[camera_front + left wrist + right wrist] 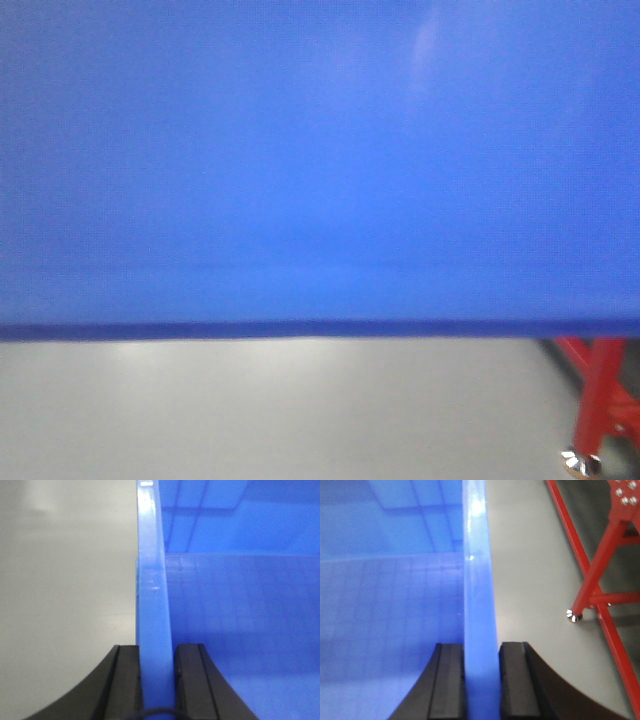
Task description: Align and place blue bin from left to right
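Note:
The blue bin (320, 160) fills the upper two thirds of the front view, its bottom edge hanging above the grey floor. In the left wrist view my left gripper (156, 680) is shut on the bin's left rim (150, 580), one black finger (127, 680) outside the wall and one inside. In the right wrist view my right gripper (481, 680) is shut on the bin's right rim (477, 570) the same way. The bin's inside (390, 605) shows blue walls. Neither gripper appears in the front view.
Grey floor (280, 410) lies under the bin. A red metal frame (600, 400) with a shiny foot (572, 615) stands on the right, close to the bin's right side (600, 570). Plain grey floor (65, 580) lies left of the bin.

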